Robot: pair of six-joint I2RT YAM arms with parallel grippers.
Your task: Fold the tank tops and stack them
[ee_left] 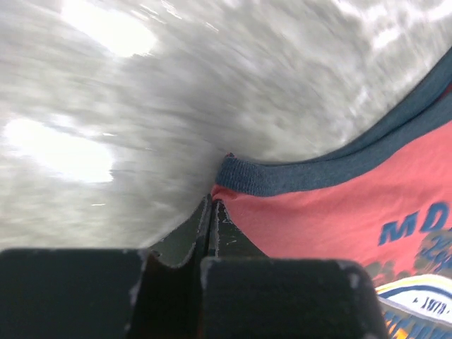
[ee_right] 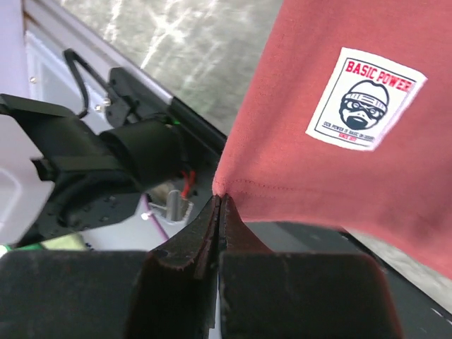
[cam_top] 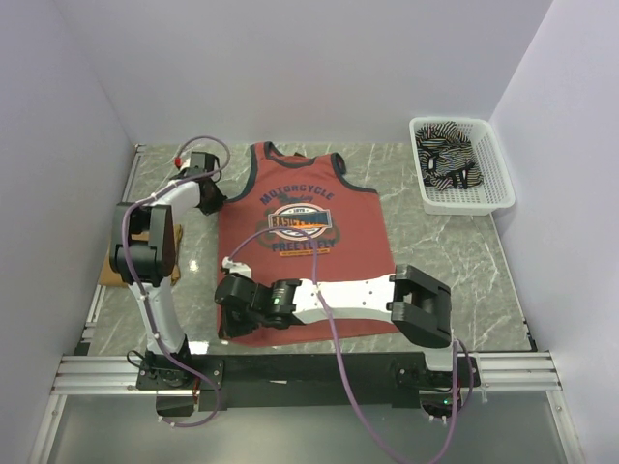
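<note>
Top external: left pincer (cam_top: 221, 200) clamps red top's underarm corner; right pincer (cam_top: 222, 295), crossed leftward, hem.

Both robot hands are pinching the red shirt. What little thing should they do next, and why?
Probably lift both corners a little and carry that side across the red shirt. The left gripper is shut on the underarm corner and the right gripper is shut on the hem corner of the same side, and the shirt lies flat and unfolded.
</note>
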